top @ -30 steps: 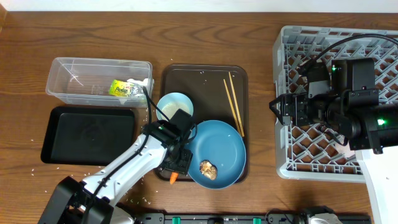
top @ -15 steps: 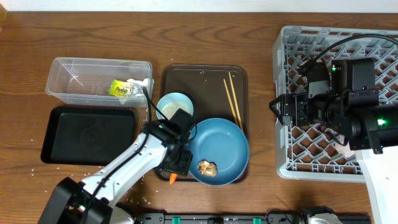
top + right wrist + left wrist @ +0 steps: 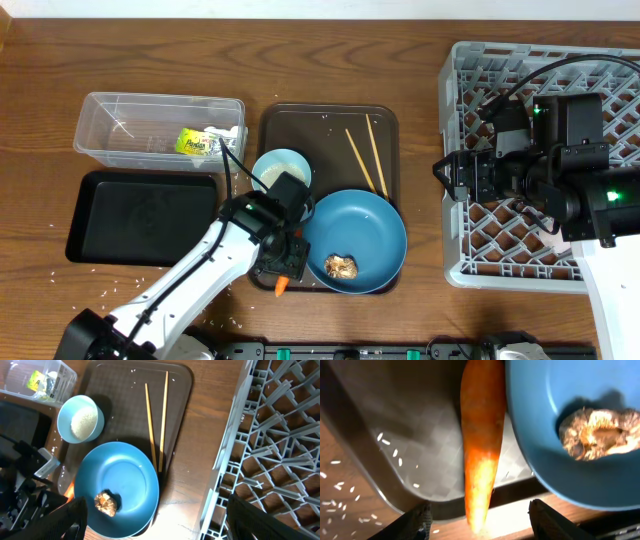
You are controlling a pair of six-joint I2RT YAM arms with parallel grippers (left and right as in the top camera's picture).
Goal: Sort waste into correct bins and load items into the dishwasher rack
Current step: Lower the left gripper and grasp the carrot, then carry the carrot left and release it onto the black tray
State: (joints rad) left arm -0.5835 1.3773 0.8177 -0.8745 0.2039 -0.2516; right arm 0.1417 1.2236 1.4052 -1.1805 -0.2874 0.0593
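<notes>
We note left arm reaching in from lower left, left gripper (image 3: 484,521) pointing down over carrot (image 3: 480,445) at brown tray's (image 3: 320,130) lower edge. Jaws released, straddling carrot without touching it. Blue dish (image 3: 365,225) rim just beside carrot's right side, table (image 3: 420,310) wood just below. Right gripper (image 3: 447,178) spread wide, empty, over dishwasher rack's (image 3: 470,60) left edge.

Probably a robotics lab is staging kitchen cleanup here: a white robot arm (image 3: 190,275) is reaching over a wooden table (image 3: 330,60), a grey dishwasher rack (image 3: 462,100) sitting at frame right.

Table (image 3: 330,60): tub (image 3: 130,135), black tray (image 3: 140,218), rack (image 3: 500,240)
</notes>
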